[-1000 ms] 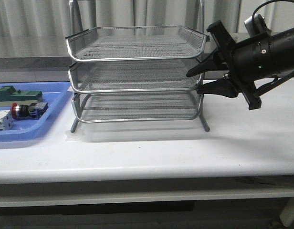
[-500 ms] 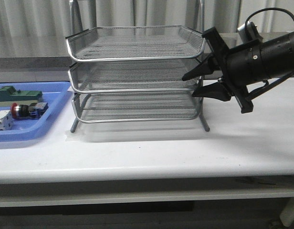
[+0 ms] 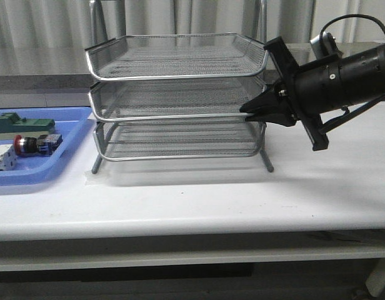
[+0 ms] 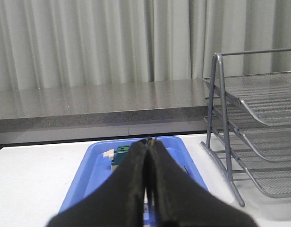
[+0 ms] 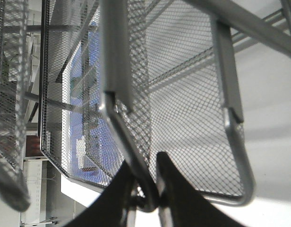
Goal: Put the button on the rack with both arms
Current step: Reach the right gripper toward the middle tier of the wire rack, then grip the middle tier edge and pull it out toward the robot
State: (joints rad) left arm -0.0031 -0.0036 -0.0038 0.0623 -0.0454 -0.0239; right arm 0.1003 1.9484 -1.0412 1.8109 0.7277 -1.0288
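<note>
The silver mesh rack [image 3: 177,94] stands at the table's middle. My right gripper [image 3: 245,109] is shut on the rim of its middle tray at the right front corner. In the right wrist view the rim wire [image 5: 131,146] runs between the closed fingers of that gripper [image 5: 144,187]. The button [image 3: 31,144], with its red cap and blue rear block, lies in the blue tray [image 3: 70,147] at the left. My left gripper [image 4: 149,143] is shut and empty above that tray [image 4: 96,165]. It is outside the front view and hides the button in its own view.
A green block [image 3: 22,124] and a white part [image 3: 4,159] lie in the blue tray beside the button. The green block also shows in the left wrist view [image 4: 122,153]. A grey ledge and curtains run behind the table. The rack's thin legs [image 3: 268,164] stand on the tabletop.
My right gripper, open a second ago, moved a little left onto the rack's right corner and closed on the middle tray's rim.
</note>
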